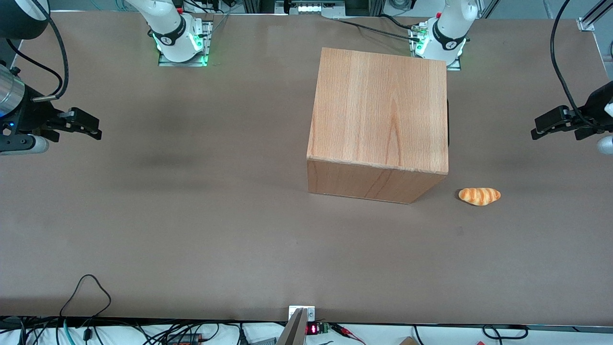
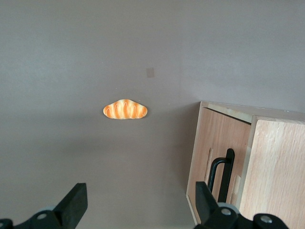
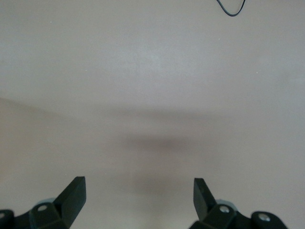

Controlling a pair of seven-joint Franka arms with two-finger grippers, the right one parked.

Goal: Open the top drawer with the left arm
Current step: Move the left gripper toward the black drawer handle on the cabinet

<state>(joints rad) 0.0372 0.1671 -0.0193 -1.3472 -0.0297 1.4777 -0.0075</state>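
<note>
Black jaws of the left arm's gripper [image 1: 539, 130] stand spread wide apart, holding nothing, hovering above the worktop [image 1: 191, 215] at the working arm's end, well apart from the cabinet [image 1: 378, 124]. From the wrist camera the fingertips [image 2: 76, 200] frame bare worktop, with the top drawer [image 2: 217, 157] near one of them; its pale wooden front panel carries a slim black bar handle [image 2: 223, 174] and looks shut against the cabinet body. A small croissant-shaped bread [image 1: 479, 196] lies on the worktop near the cabinet's corner, nearer the front camera than the gripper.
</note>
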